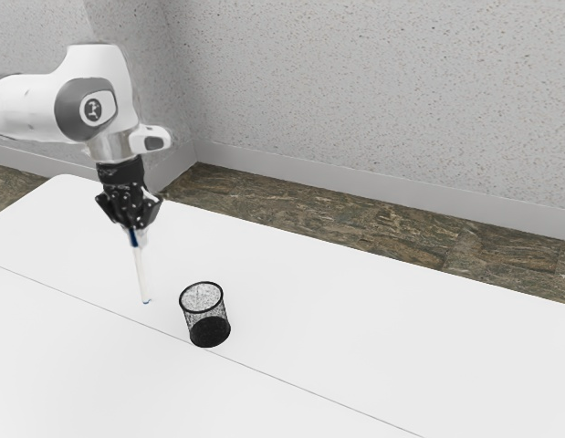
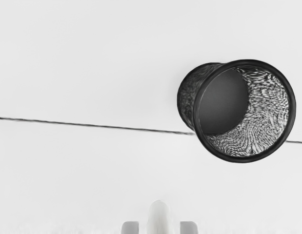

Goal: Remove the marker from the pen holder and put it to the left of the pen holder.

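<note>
Pincer (image 1: 136, 227): narrow, closed on the marker (image 1: 141, 272) near its blue end. The marker hangs below the pincer, almost upright with a slight tilt, its pale length and lower end directed at the worktop (image 1: 355, 333). Contact between that end and the worktop cannot be told.

Pen holder (image 2: 244, 111): upright on the worktop, apart from the pincer and toward the exterior view's right of it, mouth lower than the pincer. The marker is outside it.

Rationale (judged): a hold near 1 end leaves most of the marker free below the pincer, suited to drawing it up past the rim. The sideways offset from the holder probably serves the placing, provided "left" means the exterior view's left; the task sentence does not settle this.

Progress (judged): extraction done, placing remains. Next: lower the pincer under control, then release with the marker clear of the holder.

Risks, 2: released upright, the marker may topple and roll; pressed down too far, it may slip or pivot in the pincer.
</note>
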Tool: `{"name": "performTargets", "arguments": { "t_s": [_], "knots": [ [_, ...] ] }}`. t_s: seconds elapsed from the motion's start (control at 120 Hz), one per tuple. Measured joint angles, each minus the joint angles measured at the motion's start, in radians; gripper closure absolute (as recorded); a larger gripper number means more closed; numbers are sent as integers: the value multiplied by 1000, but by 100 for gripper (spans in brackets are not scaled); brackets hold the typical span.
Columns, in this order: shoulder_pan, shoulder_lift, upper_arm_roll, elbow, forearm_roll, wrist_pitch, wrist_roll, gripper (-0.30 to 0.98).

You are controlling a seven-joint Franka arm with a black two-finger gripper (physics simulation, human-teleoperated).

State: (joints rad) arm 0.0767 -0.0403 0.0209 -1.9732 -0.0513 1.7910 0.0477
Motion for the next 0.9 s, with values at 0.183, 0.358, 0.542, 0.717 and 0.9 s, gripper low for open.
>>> {"name": "performTargets", "arguments": {
  "t_s": [0.183, 0.358, 0.542, 0.717, 0.9],
  "knots": [
    [170, 434, 27, 327, 6, -257, -1, 78],
    [173, 765, 60, 681, -15, -517, 1, 77],
    [170, 941, 58, 911, -69, -643, 3, 65],
    [173, 977, 58, 931, -112, -618, 4, 44],
    [107, 574, 50, 701, -118, -478, 13, 20]
  ]
}}
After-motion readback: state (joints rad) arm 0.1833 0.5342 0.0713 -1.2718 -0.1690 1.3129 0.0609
